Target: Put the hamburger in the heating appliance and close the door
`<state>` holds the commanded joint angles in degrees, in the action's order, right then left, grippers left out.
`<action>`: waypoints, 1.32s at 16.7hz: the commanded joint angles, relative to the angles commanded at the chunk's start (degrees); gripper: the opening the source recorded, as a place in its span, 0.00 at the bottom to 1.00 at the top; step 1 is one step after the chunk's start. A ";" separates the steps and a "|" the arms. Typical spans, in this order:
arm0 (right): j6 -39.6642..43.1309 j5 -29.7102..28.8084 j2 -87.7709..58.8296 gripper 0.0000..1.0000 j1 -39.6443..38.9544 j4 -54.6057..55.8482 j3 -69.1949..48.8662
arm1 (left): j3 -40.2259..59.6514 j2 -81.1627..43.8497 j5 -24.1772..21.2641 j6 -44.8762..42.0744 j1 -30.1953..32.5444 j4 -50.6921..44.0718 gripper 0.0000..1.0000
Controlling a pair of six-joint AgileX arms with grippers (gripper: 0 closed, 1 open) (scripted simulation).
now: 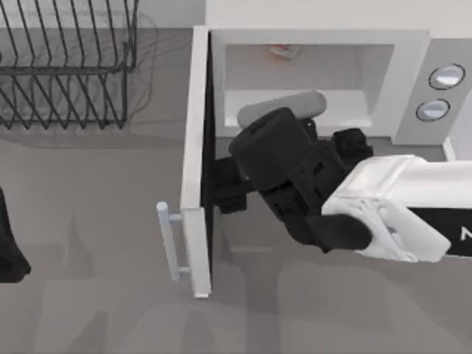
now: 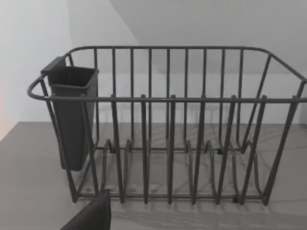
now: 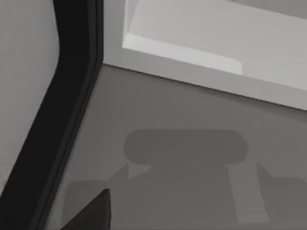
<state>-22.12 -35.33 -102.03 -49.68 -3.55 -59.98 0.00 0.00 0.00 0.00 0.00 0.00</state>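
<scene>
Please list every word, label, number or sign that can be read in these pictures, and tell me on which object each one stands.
No text can be read in full.
Right arm: a white mark at the picture's edge on its black band, cut off, not readable.
Microwave: its two knobs carry no legible marks.
Door, dish rack and its dark cup: no lettering.

rack [image 2: 168,143]: thin dark wire, looks metal, matt
cup [image 2: 71,115]: dark, smooth, plastic-looking
microwave [image 1: 409,55]: smooth white, matt
knobs [image 1: 447,76]: silvery-blue, glossy
handle [image 1: 171,240]: pale, smooth
table [image 1: 88,243]: grey, matt
</scene>
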 joint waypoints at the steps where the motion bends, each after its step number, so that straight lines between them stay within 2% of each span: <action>1: 0.11 -0.18 0.71 1.00 0.08 0.15 -0.39 | 0.00 0.00 0.00 0.00 0.00 0.00 1.00; 7: 0.15 -0.22 0.97 1.00 -0.11 0.28 -0.46 | 0.00 0.00 0.00 0.00 0.00 0.00 1.00; 9: 0.48 1.43 2.77 1.00 0.83 0.59 1.26 | 0.00 0.00 0.00 0.00 0.00 0.00 1.00; 15: 3.60 14.35 22.33 1.00 10.65 2.12 18.56 | 0.00 0.00 0.00 0.00 0.00 0.00 1.00; 22: 11.18 30.00 65.16 1.00 29.99 1.61 46.01 | 0.00 0.00 0.00 0.00 0.00 0.00 1.00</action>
<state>-10.94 -5.33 -36.87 -19.69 -1.94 -13.97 0.00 0.00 0.00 0.00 0.00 0.00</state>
